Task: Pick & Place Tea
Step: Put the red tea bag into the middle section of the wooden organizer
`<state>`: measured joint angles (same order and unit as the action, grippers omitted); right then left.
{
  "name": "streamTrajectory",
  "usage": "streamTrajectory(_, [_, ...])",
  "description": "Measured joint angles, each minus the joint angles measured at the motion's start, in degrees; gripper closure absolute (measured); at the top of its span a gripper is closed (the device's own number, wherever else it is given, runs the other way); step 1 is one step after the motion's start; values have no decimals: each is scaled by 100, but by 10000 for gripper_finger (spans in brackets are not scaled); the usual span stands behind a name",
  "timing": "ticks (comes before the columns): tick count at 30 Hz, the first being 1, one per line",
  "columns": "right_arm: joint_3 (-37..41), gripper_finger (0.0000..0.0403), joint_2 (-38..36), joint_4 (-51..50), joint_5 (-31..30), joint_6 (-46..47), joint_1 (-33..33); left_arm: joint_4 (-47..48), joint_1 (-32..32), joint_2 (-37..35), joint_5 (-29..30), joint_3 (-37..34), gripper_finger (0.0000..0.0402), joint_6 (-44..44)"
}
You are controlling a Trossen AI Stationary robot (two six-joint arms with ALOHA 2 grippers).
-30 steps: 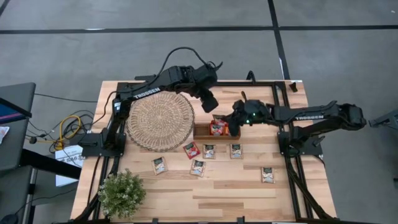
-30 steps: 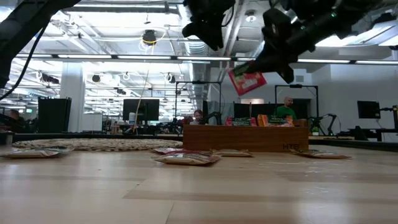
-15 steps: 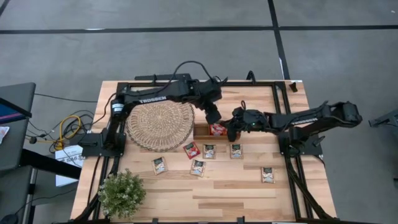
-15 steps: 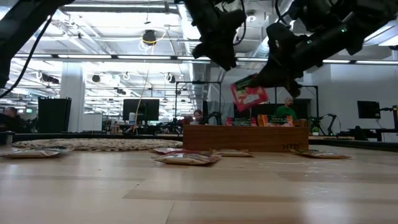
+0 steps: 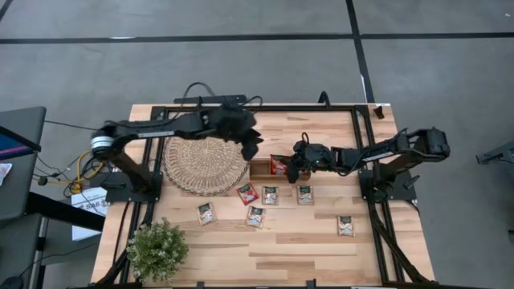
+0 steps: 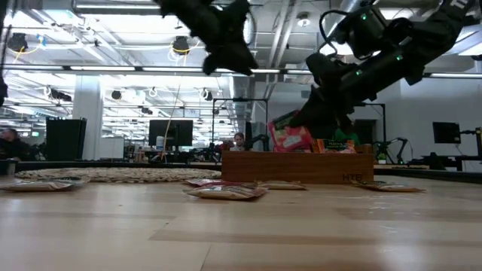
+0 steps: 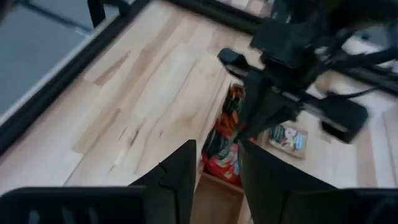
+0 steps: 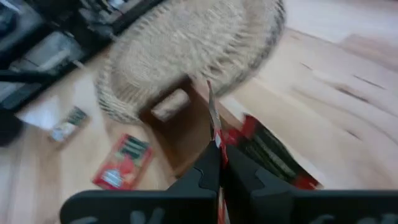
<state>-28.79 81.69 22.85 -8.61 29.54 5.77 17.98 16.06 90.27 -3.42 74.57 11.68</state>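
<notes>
Over the wooden tray (image 5: 277, 171), right gripper (image 5: 291, 170) pinches a red sachet (image 5: 278, 165); left gripper (image 5: 250, 149) spread, clear.

overhead view, level tabletop view, two close wrist views

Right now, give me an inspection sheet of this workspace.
Surface: pale wooden table.
Job's things: red-orange paper sachet over the long brown wooden tray; six flat sachets lying on the table.
Clutter: round woven mat, potted green plant.
Grippers: right gripper shut on the red-orange sachet; left gripper empty, above the mat's edge.
Cables: yellow cable off the table's left.
Surroundings: grey floor; office behind.
</notes>
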Motion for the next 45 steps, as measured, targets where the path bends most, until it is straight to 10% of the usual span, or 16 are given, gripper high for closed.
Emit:
streamTrajectory(18, [-1,403,422,15,-593,151,-126,-2366,82,-1786,-287,-2780,292,301])
streamTrajectory(45, [-3,286,418,-152,-650,146,-113,-2452,82,-1841,-701,-2866,291,59])
